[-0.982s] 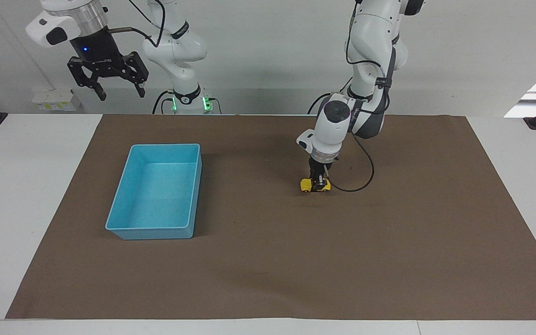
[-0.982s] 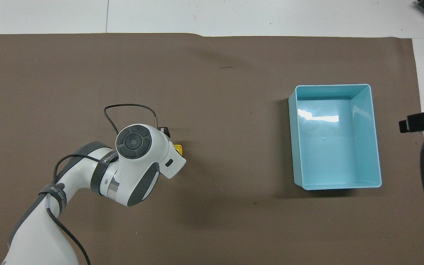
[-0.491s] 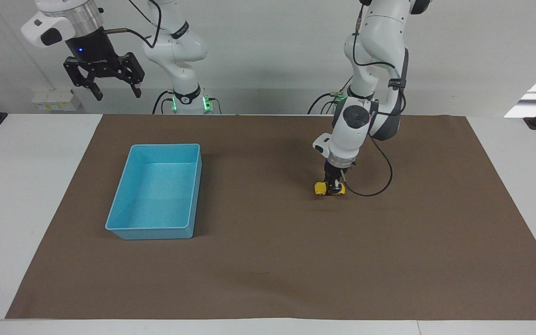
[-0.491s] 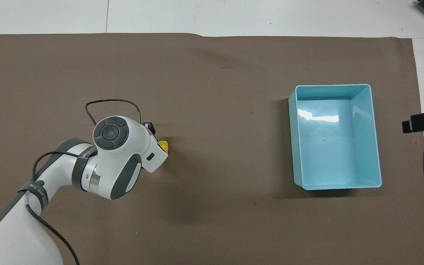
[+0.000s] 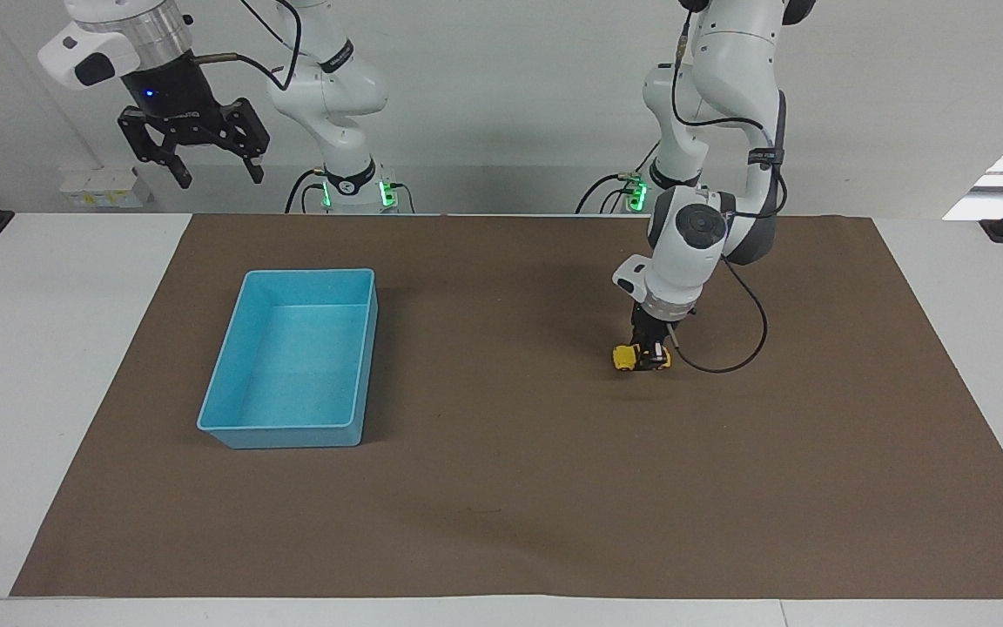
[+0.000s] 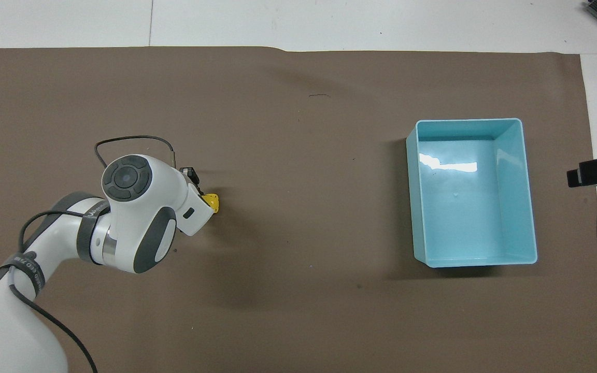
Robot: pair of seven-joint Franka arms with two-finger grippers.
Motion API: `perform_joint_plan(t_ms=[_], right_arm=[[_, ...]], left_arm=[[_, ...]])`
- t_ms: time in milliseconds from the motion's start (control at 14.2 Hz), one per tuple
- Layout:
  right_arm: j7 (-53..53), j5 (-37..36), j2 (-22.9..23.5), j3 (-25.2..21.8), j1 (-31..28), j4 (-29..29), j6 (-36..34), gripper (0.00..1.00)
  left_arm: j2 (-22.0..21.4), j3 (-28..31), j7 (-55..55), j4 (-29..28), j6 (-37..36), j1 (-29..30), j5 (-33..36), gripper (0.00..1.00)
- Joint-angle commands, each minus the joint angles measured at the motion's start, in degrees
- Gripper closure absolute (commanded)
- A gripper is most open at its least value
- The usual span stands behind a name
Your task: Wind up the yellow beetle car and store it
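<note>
We see the left tool (image 5: 651, 351) clamped on the tiny yellow plastic beetle car (image 5: 627, 358) on the brown mat (image 5: 501, 488), while the right tool (image 5: 192, 157) waits raised, fingers apart.

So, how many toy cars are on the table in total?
1. The yellow beetle car is on the brown mat, toward the left arm's end, gripped by the left gripper. The blue tray holds none, and nothing seems hidden.
</note>
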Motion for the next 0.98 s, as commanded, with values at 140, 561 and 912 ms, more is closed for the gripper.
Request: perform_joint_plan(t_ms=[140, 561, 912], right_arm=[[0.1, 0.6, -1.6, 0.5, -0.6, -1.2, -1.7, 0.00], [-13.2, 0.9, -5.6, 1.3, 1.0, -7.8, 0.5, 0.00], [-20.4, 0.7, -6.1, 1.3, 5.0, -10.0, 1.5, 0.00]], left_arm=[[1.4, 0.1, 4.1, -0.7, 1.0, 4.2, 0.4, 1.00], [1.3, 0.2, 8.0, -1.0, 0.1, 7.2, 0.4, 0.82], [-3.0, 0.3, 7.3, 3.1, -9.2, 7.3, 0.6, 0.00]])
